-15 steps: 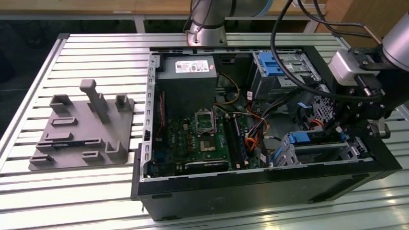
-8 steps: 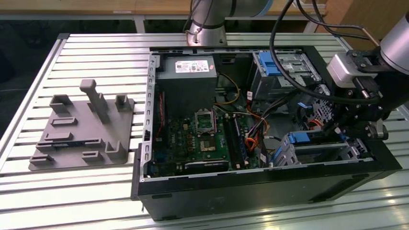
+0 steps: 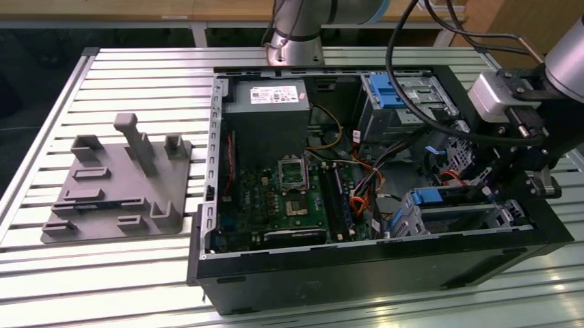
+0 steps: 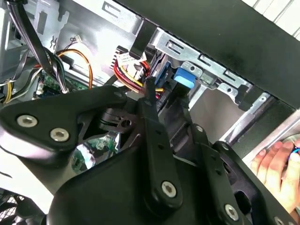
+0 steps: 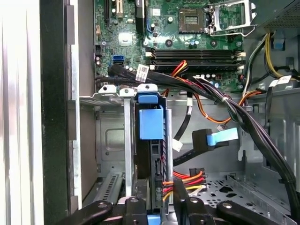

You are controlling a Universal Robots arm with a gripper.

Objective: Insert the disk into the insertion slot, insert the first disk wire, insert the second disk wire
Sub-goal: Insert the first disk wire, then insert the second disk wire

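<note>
Blue-framed, the disk [image 5: 151,123] is sitting inside the insertion slot [image 5: 111,140], so the gripper [image 5: 159,202] is hovering at its rear edge, by the orange and red wire bundle [image 5: 187,180]. Whether it is pinching anything I cannot tell; the second disk wire [image 5: 213,138] is lying unplugged.

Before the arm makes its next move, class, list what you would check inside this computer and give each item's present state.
1. Disk sits in the silver bay: ok.
2. Orange and red wires seated in the disk: cannot tell.
3. Blue-plug cable connected: not ok, its plug hangs free, apart from the disk.
4. Gripper close to the disk: ok.
5. People away from the case: not ok, a hand lies close by.
</note>
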